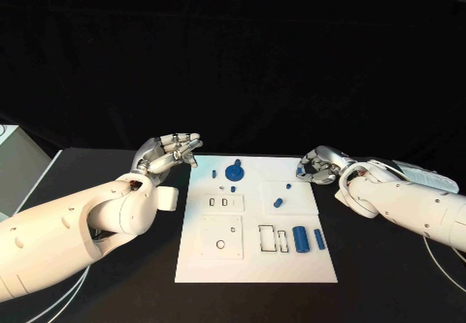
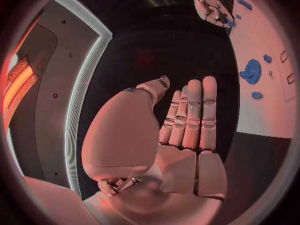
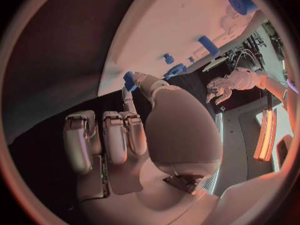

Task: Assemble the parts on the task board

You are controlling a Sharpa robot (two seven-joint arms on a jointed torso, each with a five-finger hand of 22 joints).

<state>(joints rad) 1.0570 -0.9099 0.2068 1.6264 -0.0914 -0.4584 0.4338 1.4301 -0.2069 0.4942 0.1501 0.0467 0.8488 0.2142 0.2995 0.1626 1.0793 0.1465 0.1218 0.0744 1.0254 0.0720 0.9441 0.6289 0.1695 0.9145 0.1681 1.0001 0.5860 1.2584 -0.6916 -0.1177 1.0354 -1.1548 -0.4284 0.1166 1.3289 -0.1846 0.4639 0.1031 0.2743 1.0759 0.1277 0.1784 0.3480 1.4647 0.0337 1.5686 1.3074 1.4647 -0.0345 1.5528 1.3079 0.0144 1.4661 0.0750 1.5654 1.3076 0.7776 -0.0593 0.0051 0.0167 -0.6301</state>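
The white task board lies in the middle of the black table. On it are a round blue part, a small blue peg and two blue cylinders near its right edge. My left hand hovers at the board's far left corner with its fingers close together and partly bent, holding nothing. At the far right corner my right hand is curled, and its thumb and a finger pinch a small blue part beside the board's edge.
The board has rectangular recesses and slots in its near half and a small plate with two holes. A pale box stands at the table's left edge. Black table surrounds the board.
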